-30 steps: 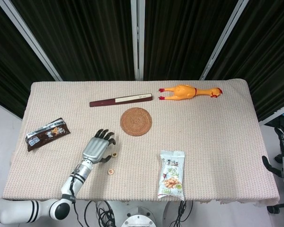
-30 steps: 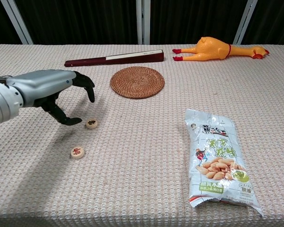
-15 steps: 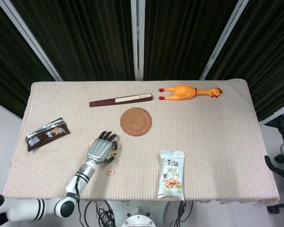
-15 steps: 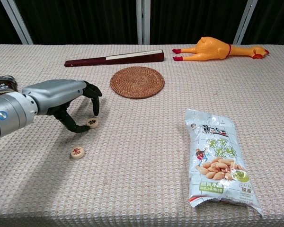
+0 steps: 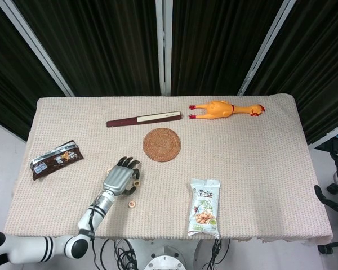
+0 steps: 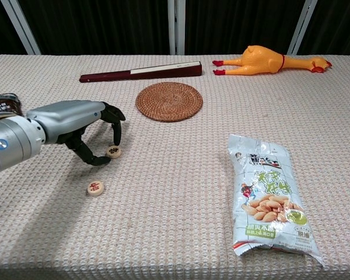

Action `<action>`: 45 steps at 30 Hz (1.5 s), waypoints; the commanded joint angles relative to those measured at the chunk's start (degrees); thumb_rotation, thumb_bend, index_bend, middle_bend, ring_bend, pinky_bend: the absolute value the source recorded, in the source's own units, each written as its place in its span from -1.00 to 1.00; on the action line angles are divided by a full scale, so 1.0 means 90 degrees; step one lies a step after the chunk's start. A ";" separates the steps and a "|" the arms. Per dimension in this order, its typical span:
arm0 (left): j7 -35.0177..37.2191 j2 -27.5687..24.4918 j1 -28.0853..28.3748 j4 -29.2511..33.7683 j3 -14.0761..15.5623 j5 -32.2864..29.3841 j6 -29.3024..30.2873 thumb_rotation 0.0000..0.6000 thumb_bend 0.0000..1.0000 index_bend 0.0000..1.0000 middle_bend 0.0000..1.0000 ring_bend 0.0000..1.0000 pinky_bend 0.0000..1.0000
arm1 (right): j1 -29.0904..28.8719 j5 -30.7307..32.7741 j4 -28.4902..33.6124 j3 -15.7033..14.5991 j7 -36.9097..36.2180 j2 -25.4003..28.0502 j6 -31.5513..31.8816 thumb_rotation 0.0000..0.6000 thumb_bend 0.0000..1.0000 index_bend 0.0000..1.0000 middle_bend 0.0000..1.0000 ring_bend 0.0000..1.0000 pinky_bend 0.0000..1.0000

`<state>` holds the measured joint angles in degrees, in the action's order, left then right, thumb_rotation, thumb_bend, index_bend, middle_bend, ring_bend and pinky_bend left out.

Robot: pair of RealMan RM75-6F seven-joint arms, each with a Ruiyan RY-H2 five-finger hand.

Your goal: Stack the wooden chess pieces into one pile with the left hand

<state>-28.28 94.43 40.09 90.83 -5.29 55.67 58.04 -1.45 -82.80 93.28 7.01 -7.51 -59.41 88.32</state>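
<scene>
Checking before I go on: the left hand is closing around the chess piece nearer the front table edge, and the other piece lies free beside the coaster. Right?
Not quite. In the chest view the left hand is closing around the farther chess piece; the one nearer the front edge lies free, apart from the hand and well short of the woven coaster.

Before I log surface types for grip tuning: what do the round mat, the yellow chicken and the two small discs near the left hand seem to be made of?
Round mat: woven rattan or similar fibre, matte, shown by its concentric coils. Yellow chicken: probably rubber or soft vinyl, smooth with a slight sheen. Far disc and near disc: pale matte wood, apparently, with dark and red marks on their tops.
</scene>
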 commanded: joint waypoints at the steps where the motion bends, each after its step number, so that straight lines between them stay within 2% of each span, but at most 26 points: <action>1: 0.0086 0.0005 -0.0005 -0.0005 -0.0019 -0.0012 -0.0046 1.00 -0.47 -0.07 -0.79 -1.00 -1.00 | 0.0000 0.0000 -0.0007 -0.0002 -0.0009 0.0008 -0.0007 1.00 -0.51 -1.00 -1.00 -1.00 -1.00; 9: 0.0236 0.0032 -0.0024 -0.0064 -0.0030 0.0010 -0.0096 1.00 -0.45 0.00 -0.77 -1.00 -1.00 | 0.0009 -0.0006 -0.0006 -0.0001 -0.0043 0.0021 0.0003 1.00 -0.51 -1.00 -1.00 -1.00 -1.00; 15: 0.0212 -0.0076 -0.0089 0.0103 -0.0042 0.0114 0.0099 1.00 -0.43 0.01 -0.76 -1.00 -1.00 | 0.0007 -0.0007 -0.0012 0.0002 -0.0032 0.0013 0.0005 1.00 -0.51 -1.00 -1.00 -1.00 -1.00; 28: -0.0031 -0.0881 -0.0396 0.0821 -0.0181 -0.0126 0.0737 1.00 -0.45 0.01 -0.75 -1.00 -1.00 | -0.0032 0.0020 0.0011 -0.0012 0.0178 -0.0045 -0.0069 1.00 -0.51 -1.00 -1.00 -1.00 -1.00; 34: 0.0090 -0.1073 -0.0488 0.0752 -0.0129 -0.0277 0.0638 1.00 -0.45 0.01 -0.75 -1.00 -1.00 | -0.0050 0.0024 0.0028 -0.0016 0.0264 -0.0076 -0.0092 1.00 -0.51 -1.00 -1.00 -1.00 -1.00; 45: 0.0453 -0.1021 -0.0522 0.0379 -0.0214 -0.0289 0.0467 1.00 -0.45 0.01 -0.75 -1.00 -1.00 | -0.0065 0.0073 0.0021 0.0002 0.0289 -0.0088 -0.0123 1.00 -0.51 -1.00 -1.00 -1.00 -1.00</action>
<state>-24.29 85.17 35.39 94.32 -7.15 53.06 62.33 -2.03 -82.14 93.47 7.02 -4.91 -60.20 87.22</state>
